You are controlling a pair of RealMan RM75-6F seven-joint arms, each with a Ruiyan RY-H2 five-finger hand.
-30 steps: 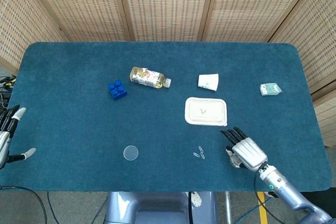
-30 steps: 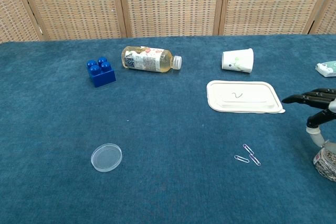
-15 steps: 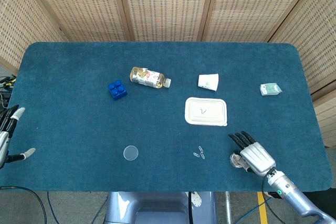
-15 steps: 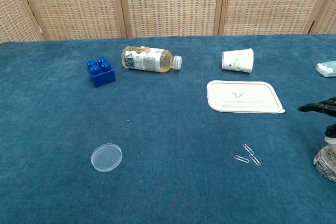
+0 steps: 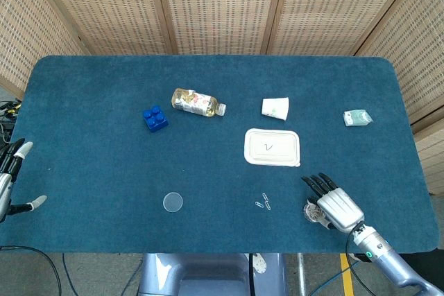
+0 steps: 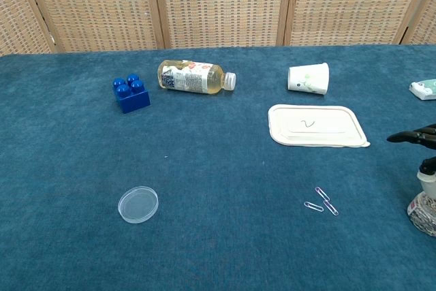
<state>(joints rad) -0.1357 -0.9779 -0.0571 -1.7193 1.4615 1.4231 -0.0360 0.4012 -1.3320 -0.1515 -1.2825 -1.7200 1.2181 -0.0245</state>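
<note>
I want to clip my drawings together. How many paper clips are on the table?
3 small silver wire paper clips, lying close together on the blue cloth table, just below the white lidded tray. None seem hidden.

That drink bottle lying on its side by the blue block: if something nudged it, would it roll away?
Probably. The bottle lies on its side and looks round, so a sideways nudge would likely roll it, though the carpet-like table cover may slow it. It appears mostly full of yellowish liquid, so it is likely fairly heavy for its size. Its smooth plastic might slip.
</note>
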